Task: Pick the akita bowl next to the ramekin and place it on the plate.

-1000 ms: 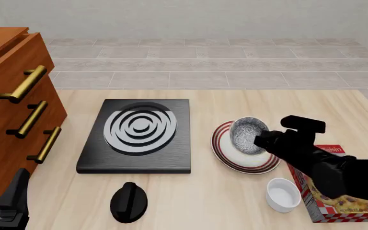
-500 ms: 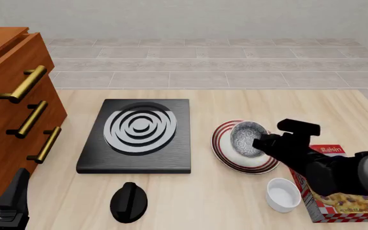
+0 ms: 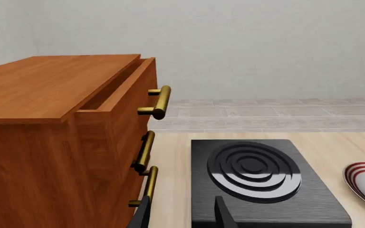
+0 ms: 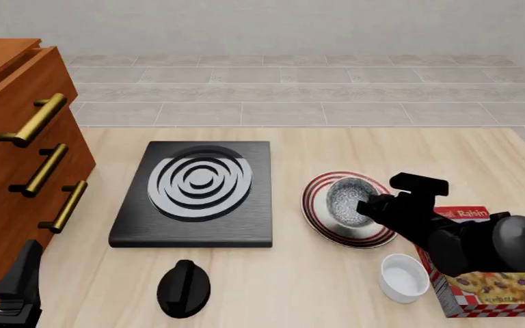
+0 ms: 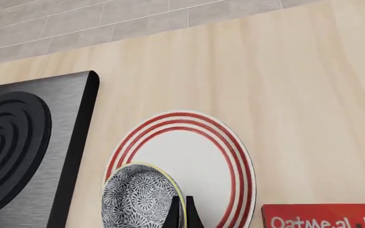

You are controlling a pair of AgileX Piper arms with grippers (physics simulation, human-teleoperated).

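The akita bowl point(image 4: 349, 201) sits upright over the plate point(image 4: 321, 217), centre-right of the front view, w/ the right gripper point(image 4: 368, 205) at its right rim. In the right wrist view the bowl point(image 5: 139, 202) is at bottom centre, and the fingers point(image 5: 174, 213) are nearly closed w/ the bowl's rim pinched between them. The plate point(image 5: 201, 156) fills the mid-lower part of that frame; can't tell if the bowl's base is touching it.

The ramekin point(image 4: 402, 277) stands lower right in the front view, near the plate's lower-right edge but apart from it, just beside a red-checked oatmeal box point(image 4: 481, 292).

The black stove point(image 4: 199, 191) lies just left of the plate; a black knob-like item point(image 4: 183, 287) is below it.

Left gripper point(image 3: 181, 213) shows at the bottom of the left wrist view, jaws spread, holding nothing, beside the wooden drawer cabinet point(image 3: 62, 142).
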